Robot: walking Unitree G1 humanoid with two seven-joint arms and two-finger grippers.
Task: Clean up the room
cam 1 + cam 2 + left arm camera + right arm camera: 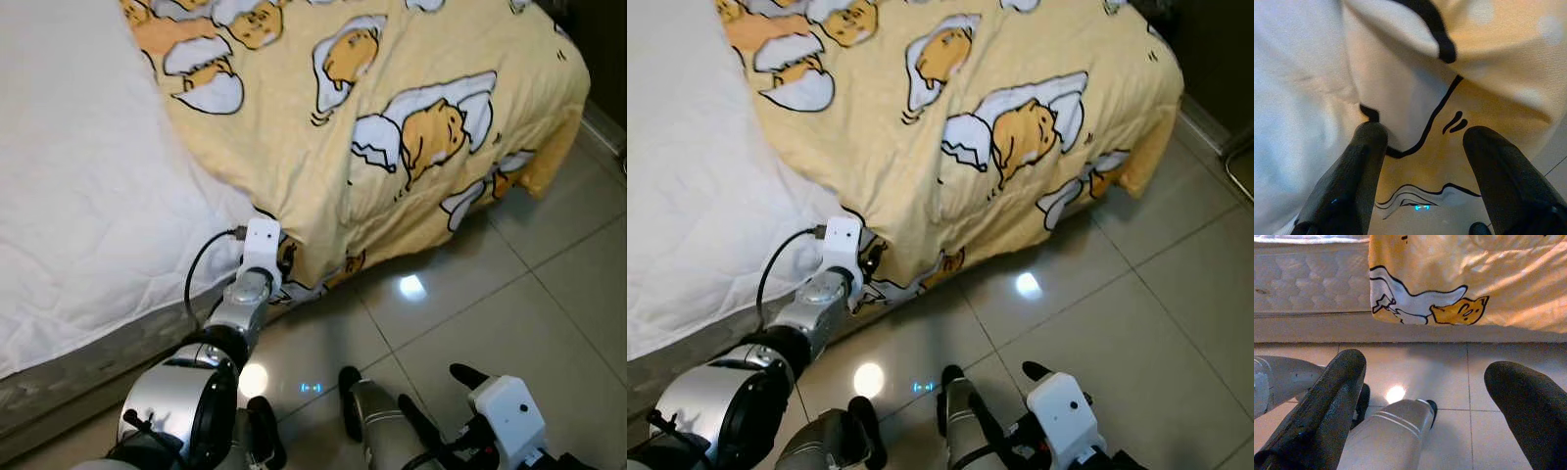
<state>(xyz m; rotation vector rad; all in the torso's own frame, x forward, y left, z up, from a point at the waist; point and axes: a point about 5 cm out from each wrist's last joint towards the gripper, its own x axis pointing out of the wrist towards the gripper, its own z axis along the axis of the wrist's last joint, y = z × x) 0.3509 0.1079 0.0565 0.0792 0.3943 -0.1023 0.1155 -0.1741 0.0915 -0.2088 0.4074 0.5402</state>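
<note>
Fingers of the left gripper [1420, 147] are seen spread apart in the left wrist view, one finger [1359, 166] on either side of a hanging fold of the yellow blanket [392, 117], with nothing yet pinched between them. From the head views the left arm is shown stretched forward and down to the lower corner of that blanket, where it drapes off the bed beside the bare white mattress [69, 176]. The blanket, printed with egg-yolk cartoon figures, is spread over the far part of the mattress and hangs over its side toward the tiled floor [509, 294]; its nearest hanging corner lies directly ahead of the spread fingers, apparently touching or just short of them. Whether the cloth is already between the pads cannot be told for certain.

The right gripper [1425, 396] is held high over the floor, well apart from the blanket, its fingers likewise released and empty; the blanket's hanging edge is seen ahead of it across the tiles.

The left arm is judged much the nearer to the blanket. The blanket's hanging edge runs along the mattress side, away from the left gripper toward the foot corner of the bed, so a closing of the fingers on this corner is judged the step in hand, before any pulling or straightening of the blanket over the mattress.
</note>
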